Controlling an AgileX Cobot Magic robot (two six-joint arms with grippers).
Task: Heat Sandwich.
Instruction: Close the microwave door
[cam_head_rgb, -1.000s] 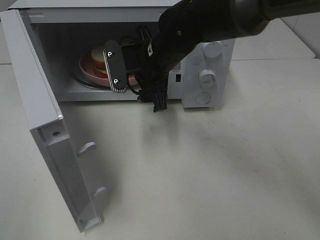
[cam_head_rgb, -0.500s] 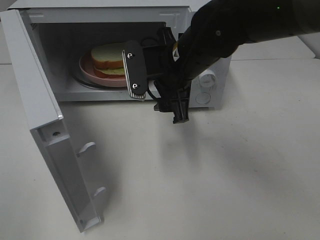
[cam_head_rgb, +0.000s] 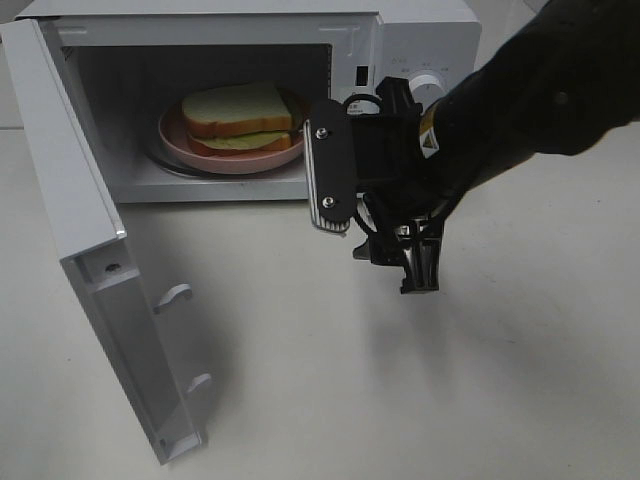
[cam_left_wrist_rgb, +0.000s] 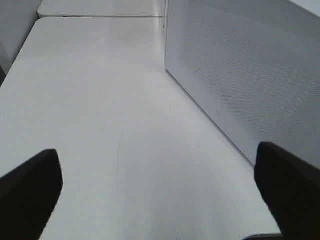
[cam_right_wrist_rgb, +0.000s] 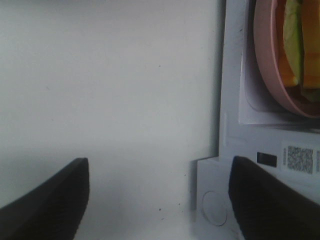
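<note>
From the high camera, a boxy white microwave (cam_head_rgb: 420, 30) is seen standing on a matte white table (cam_head_rgb: 300, 380), its door (cam_head_rgb: 60, 170) swung fully outward on the left. The sandwich (cam_head_rgb: 240, 115) is found inside the cavity, laid flat on a round, smooth pink plate (cam_head_rgb: 172, 135): two thick white slices with orange-brown crust, a pale yellow-green layer pressed between them. A round white dial (cam_head_rgb: 427, 85) is partly shown on the control panel. In front of that panel, outside the cavity, the black right gripper (cam_head_rgb: 340, 165) is held above the table. One flat, oblong finger with a ribbed silvery edge and two screws is turned toward the camera, and nothing is carried.

In the left wrist view, the left gripper (cam_left_wrist_rgb: 160, 200) is shown with its two dark, blunt fingers spread wide and only bare table between them. A pale side panel (cam_left_wrist_rgb: 240, 75) of the microwave, covered in a fine dotted pattern, is seen just beside it.

In the right wrist view, the right gripper (cam_right_wrist_rgb: 160, 200) is likewise shown with its fingers held far apart over the table, clamped on nothing. The plate's curved pink rim (cam_right_wrist_rgb: 270, 75) and the sandwich's orange crust and greenish filling (cam_right_wrist_rgb: 295, 45) are visible beyond the microwave's sill, and a small square-patterned label (cam_right_wrist_rgb: 300, 159) is stuck below them.
</note>
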